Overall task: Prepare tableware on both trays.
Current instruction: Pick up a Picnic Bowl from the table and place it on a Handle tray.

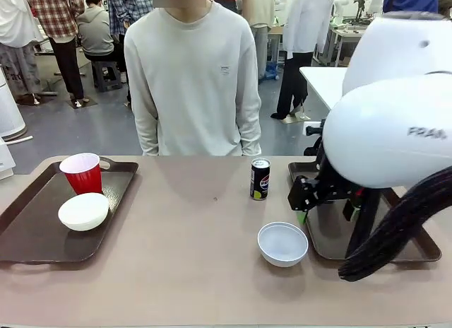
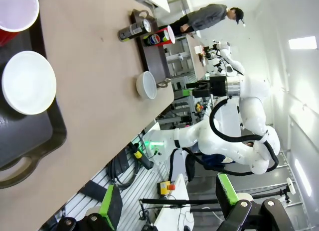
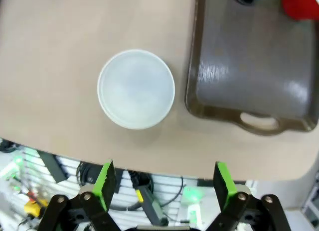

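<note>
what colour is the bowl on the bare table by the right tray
The bowl is white, inside and out; the right wrist view shows it best.

The letters "FRAN" stand in grey on the white shell of the right arm [image 1: 395, 130], cut short by the picture's edge; the drink can [image 1: 260, 179] on the tabletop bears a round red, white and blue emblem, its small lettering too fine to read; the person's pale sweatshirt [image 1: 194, 80] carries a short line of print on the chest, too small to make out; the left wrist view shows a like emblem on a second can [image 2: 154, 39], its wording unreadable.
</note>
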### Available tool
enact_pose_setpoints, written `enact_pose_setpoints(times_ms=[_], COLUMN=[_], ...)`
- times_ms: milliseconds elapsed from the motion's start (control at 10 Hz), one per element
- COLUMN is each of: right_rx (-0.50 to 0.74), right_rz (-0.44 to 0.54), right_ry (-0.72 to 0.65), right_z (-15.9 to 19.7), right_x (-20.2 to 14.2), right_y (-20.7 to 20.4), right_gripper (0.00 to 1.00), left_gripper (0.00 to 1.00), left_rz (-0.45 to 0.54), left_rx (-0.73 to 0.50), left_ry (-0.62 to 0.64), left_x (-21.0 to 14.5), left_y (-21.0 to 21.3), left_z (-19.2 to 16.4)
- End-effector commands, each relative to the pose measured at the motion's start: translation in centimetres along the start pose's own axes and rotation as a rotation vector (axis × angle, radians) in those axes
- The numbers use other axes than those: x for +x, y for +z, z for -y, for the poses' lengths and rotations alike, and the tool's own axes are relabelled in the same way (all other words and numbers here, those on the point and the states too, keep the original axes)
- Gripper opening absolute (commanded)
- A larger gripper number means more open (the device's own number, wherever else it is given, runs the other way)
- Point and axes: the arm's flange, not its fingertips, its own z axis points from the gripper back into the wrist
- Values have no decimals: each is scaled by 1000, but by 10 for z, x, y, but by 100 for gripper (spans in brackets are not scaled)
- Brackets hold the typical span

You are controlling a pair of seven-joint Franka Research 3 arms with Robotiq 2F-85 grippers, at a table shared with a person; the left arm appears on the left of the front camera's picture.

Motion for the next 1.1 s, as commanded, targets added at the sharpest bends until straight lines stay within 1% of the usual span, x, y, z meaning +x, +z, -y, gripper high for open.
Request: enact_pose_setpoints(times_ms=[0, 100, 300, 500, 800, 1000], right_rx=[-18, -11, -9, -31, -13, -18], right_rz=[51, 68, 48, 29, 15, 13], right_ry=[-10, -18, -8, -4, 23, 28], right_z=[-10, -11, -9, -9, -9, -3], right_x=[20, 30, 37, 42, 43, 50], right_y=[-24, -38, -69, -90, -102, -113], right_gripper=[100, 100, 100, 100, 100, 100], left_gripper=[100, 100, 100, 100, 100, 100], left_rz=[8, 8, 8, 8, 8, 8], left_rx=[-13, -13, -13, -13, -13, -13], left_ry=[-8, -8, -8, -8, -8, -8], left_x=[-1, -1, -1, -1, -1, -1], left_y=[2, 2, 2, 2, 2, 2], left_z=[1, 1, 1, 1, 1, 1])
